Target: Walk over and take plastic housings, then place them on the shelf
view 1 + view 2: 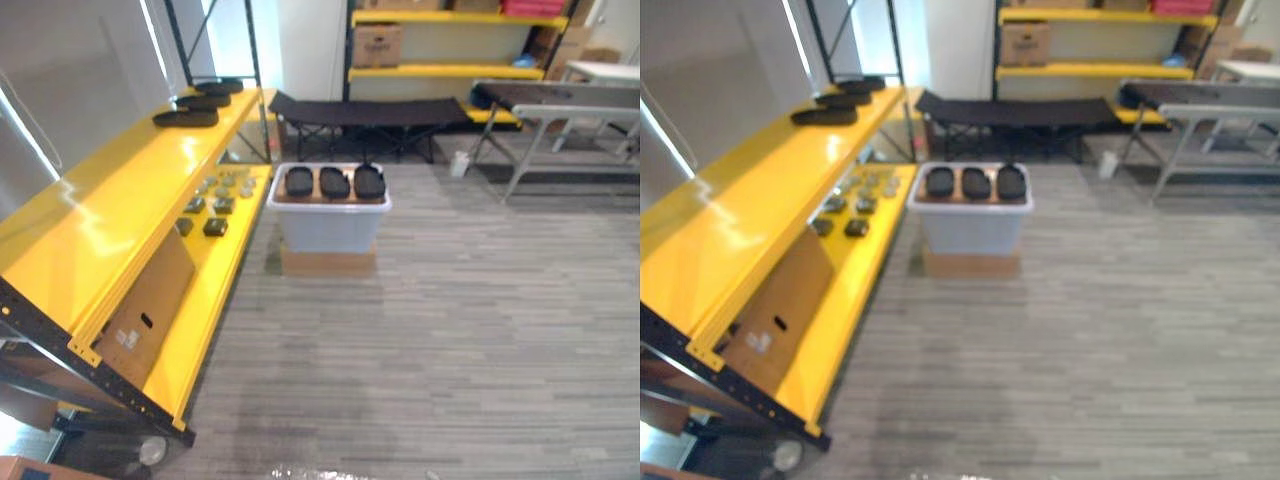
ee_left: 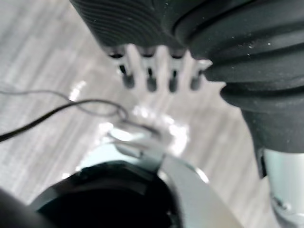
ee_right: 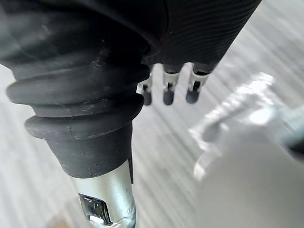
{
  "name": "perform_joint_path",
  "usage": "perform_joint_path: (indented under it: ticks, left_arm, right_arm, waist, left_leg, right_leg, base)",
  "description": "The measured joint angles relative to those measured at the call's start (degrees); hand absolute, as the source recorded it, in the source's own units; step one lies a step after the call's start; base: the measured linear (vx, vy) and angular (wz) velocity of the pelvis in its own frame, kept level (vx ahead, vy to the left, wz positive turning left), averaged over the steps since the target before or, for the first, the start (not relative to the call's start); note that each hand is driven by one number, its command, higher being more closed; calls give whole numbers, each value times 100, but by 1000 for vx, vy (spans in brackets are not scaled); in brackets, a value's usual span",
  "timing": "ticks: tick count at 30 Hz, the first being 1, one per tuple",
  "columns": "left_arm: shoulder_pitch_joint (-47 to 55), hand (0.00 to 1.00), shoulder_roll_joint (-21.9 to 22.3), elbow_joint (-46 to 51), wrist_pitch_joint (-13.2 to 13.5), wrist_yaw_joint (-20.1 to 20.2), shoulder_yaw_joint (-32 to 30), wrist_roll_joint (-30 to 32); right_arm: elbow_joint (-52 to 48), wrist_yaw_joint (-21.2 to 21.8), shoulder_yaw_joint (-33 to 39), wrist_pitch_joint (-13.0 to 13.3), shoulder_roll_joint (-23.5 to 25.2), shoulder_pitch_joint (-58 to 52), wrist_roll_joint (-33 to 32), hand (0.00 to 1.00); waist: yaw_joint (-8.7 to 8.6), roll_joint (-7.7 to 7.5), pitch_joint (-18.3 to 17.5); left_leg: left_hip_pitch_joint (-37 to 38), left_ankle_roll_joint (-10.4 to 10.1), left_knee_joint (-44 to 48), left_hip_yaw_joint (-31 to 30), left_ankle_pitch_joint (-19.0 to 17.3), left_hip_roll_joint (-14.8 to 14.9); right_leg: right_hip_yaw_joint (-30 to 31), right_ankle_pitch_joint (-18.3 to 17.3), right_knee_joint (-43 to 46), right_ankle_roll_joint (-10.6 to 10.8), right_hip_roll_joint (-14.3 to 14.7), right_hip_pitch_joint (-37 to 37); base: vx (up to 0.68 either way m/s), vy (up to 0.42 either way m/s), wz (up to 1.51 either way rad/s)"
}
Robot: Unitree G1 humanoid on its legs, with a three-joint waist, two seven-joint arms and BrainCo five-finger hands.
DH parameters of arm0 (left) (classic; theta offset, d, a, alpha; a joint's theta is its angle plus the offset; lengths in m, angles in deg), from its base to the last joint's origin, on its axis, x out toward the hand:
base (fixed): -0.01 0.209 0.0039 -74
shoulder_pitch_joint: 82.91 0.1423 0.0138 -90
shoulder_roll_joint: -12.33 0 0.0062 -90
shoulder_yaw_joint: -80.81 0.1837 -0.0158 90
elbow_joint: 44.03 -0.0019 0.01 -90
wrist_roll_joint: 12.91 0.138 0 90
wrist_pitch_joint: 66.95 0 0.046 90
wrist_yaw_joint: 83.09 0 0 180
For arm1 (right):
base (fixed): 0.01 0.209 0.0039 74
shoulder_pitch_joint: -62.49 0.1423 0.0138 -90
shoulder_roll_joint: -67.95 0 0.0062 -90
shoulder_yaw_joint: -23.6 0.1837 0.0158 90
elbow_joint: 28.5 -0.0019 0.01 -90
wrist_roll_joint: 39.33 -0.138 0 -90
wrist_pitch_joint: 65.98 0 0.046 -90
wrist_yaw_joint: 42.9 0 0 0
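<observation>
1. Left eye view: step in hand is the walk-up. Three black plastic housings (image 1: 334, 182) sit side by side in the top of a translucent bin (image 1: 330, 228). The bin stands on a cardboard base (image 1: 328, 263) on the floor, well ahead of the robot and just beside the far end of the yellow shelf (image 1: 110, 205).
2. Three placed housings (image 1: 186, 118) lie in a row at the far end of the shelf's top level. The rest of that level is bare, so I judge the task part done, with one bin load left.
3. Left wrist view: left hand (image 2: 150, 78) hangs over the floor with its fingers straight and relaxed. It holds and touches nothing.
4. Right wrist view: right hand (image 3: 168, 91) is the same, with its fingers loose and pointing at the floor, and nothing in its grasp.
5. Next move, my call: close the gap to the bin, square up to its front edge, then raise an arm over one housing.
6. Watch the shelf's corner on the left during the approach. The bin's perch on the base may shift if bumped.
</observation>
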Motion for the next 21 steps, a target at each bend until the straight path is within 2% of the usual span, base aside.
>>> perform_joint_path:
  ticks: [4, 9, 15, 21]
  left_arm:
    - [-56, 0, 7, -111, 9, -10, -23, 15]
    - [-102, 0, -11, -174, 7, -18, -29, 12]
    - [-206, 0, -133, -178, 8, -6, -28, 6]
    - [-207, 0, -122, -161, 56, -9, -22, 2]
  right_arm:
    - [99, 1, 119, -57, 16, -48, 10, 0]
    - [109, 16, 168, -88, 34, 42, 13, 0]
    - [115, 111, 183, -90, 167, 204, 125, 0]
    - [96, 235, 162, -98, 155, 227, 164, 0]
  waist:
    - [-11, -37, 65]
    - [-11, -72, 94]
    - [-7, -233, 231]
    - [-10, -201, 329]
  left_leg:
    - [389, 27, -366, 24, 66, -69]
    - [463, 55, -538, 25, 131, -151]
    - [599, 52, -571, 25, 129, -180]
    - [609, 54, -626, 33, 131, -187]
  right_leg:
    - [-22, 88, -200, 40, -15, 309]
    - [-38, 117, -335, 88, -54, 366]
    - [-107, 92, -385, 139, -81, 494]
    - [-115, 78, -358, 154, -90, 470]
  base:
    - [96, 54, -1]
    - [100, 68, 3]
    - [15, 9, 3]
    - [-70, -14, -2]
